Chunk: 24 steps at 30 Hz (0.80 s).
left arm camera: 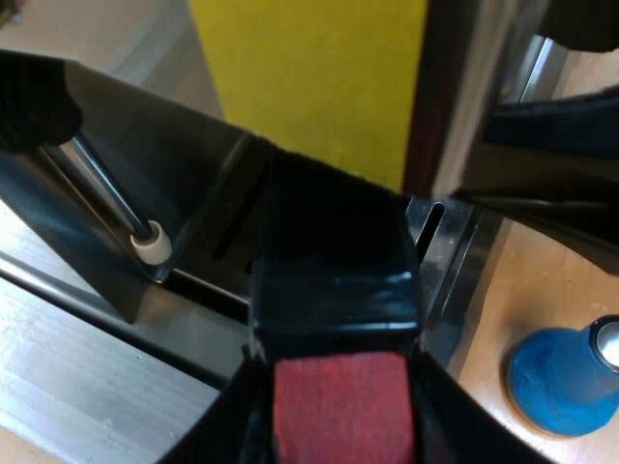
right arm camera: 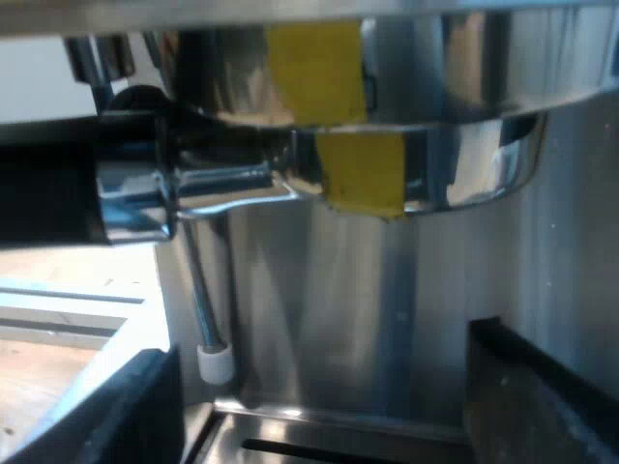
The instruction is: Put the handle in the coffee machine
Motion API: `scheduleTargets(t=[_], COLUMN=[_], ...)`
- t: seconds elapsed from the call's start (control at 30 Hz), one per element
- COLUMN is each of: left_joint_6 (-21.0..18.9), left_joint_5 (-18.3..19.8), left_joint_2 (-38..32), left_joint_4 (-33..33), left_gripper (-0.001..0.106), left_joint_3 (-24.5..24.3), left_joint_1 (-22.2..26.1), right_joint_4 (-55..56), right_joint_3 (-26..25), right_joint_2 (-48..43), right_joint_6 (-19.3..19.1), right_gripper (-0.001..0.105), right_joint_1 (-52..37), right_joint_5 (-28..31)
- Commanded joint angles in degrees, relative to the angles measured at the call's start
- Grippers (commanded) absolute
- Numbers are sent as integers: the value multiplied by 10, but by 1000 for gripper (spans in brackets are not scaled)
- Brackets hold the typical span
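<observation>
**Handle (left arm camera: pixel 334 290) is up at the coffee machine (right arm camera: pixel 319 319)**

Left tool (left arm camera: pixel 340 396) is clamped on the handle, with a finger on either side of its red end (left arm camera: pixel 343 420). The metal holder (right arm camera: pixel 426 174) sits up under the machine's front, beside the steam wand (right arm camera: pixel 215 358). Right tool (right arm camera: pixel 329 425) is spread apart, low at the machine's front. Blue tamper (left arm camera: pixel 561 382) stands on the surface (left arm camera: pixel 493 319) nearby.

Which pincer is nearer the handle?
Left. The left pincer grips the handle at its red end. The right pincer hangs open below the holder, at the machine's front, apart from the handle.
</observation>
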Motion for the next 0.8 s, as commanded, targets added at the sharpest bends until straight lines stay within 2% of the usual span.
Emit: scheduleTargets(t=[0.03,0.43,0.5,0.8], left_joint_6=[-12,-12,-12,-12], left_joint_5=[62,62,62,62], left_joint_2=[-14,-14,-14,-14], left_joint_4=[-46,-46,-46,-46], left_gripper=[0,0,0,0], left_joint_3=[-22,-22,-22,-22], left_joint_1=[-3,-3,-3,-3], right_joint_4=[-7,-16,-16,-29], right_joint_3=[-5,-21,-34,-38], right_joint_2=[5,19,20,26], right_joint_6=[-11,-11,-11,-11], right_gripper=[59,58,45,47], right_joint_1=[-7,-37,-51,-51], right_joint_5=[3,-1,-12,-5])
